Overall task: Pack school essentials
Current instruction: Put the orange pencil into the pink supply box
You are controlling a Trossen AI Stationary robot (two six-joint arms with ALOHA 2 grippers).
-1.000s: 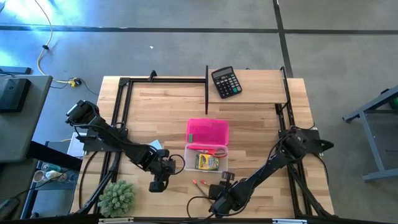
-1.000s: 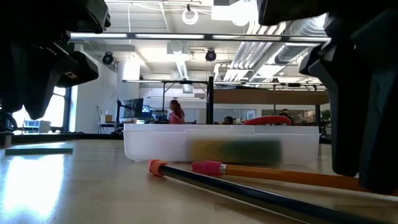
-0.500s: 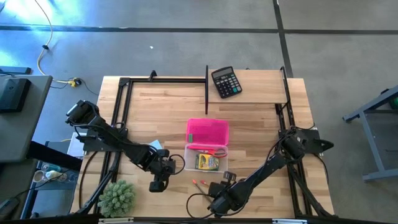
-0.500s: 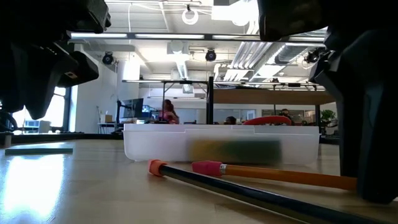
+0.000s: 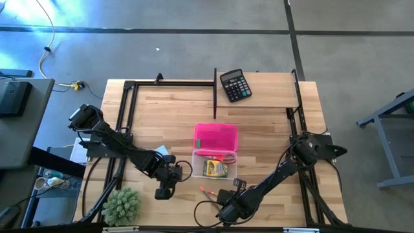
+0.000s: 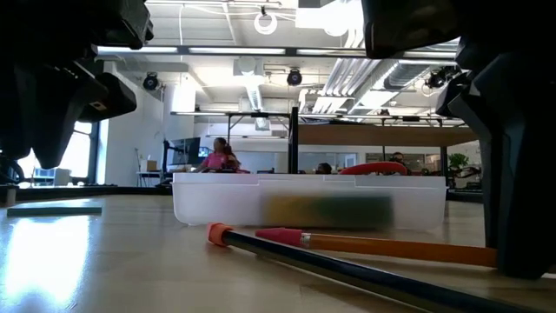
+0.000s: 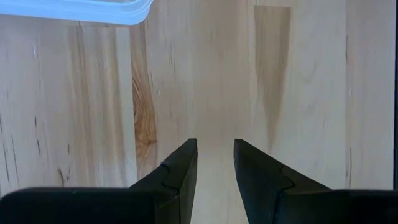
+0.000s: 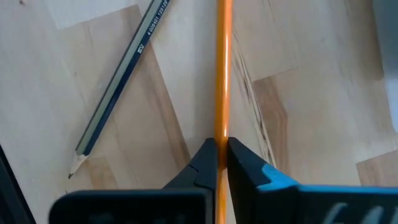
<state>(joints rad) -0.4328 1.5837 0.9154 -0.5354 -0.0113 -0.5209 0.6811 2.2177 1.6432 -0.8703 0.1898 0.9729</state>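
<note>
The far half of the table (image 5: 174,110) is bare wood except for the calculator (image 5: 234,85) at its far edge. The near centre is crowded: clear box (image 5: 215,166), both arms, two pencils (image 6: 347,248). The spiky plant ball (image 5: 121,205) blocks the near left corner.

black calculator (image 5: 234,85) at far edge, spiky plant ball (image 5: 122,204) near.
</note>
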